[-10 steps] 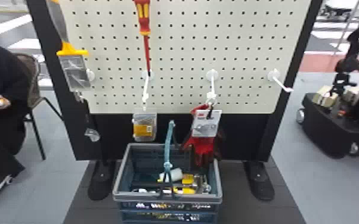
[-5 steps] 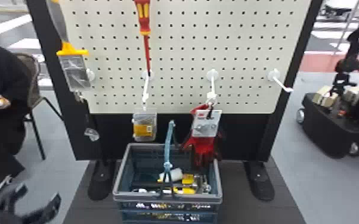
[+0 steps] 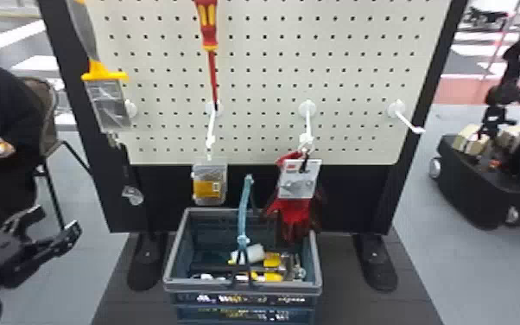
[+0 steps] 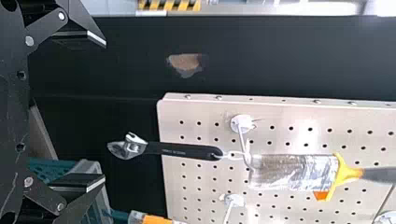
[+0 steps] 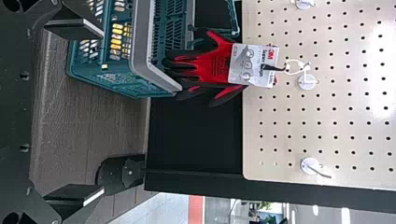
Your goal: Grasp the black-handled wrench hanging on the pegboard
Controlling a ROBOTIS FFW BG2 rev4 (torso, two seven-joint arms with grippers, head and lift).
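since a second ago the left claw (image 3: 58,221) has risen into the lower left corner of the head view, while nothing on the pegboard (image 3: 272,78) has shifted. its fingers stand wide apart and hold nothing. the black-handled wrench (image 4: 163,150) hangs by a loop from the hook at the board's left edge, next to the plastic-wrapped brush (image 4: 292,171). its black handle lies against the dark frame and its metal head points down, past the board's lower edge. from the left wrist camera the wrench lines up between the two spread fingers but well ahead of them, so this looks like the approach step, with the grasp not yet begun. the next move calls for carrying the claw forward and up to the handle, keeping it centred and clear of brush and hook, then closing on the black grip. the right claw (image 5: 100,112) is also spread wide and empty, facing the red gloves (image 5: 210,65) and the teal basket (image 5: 140,51)
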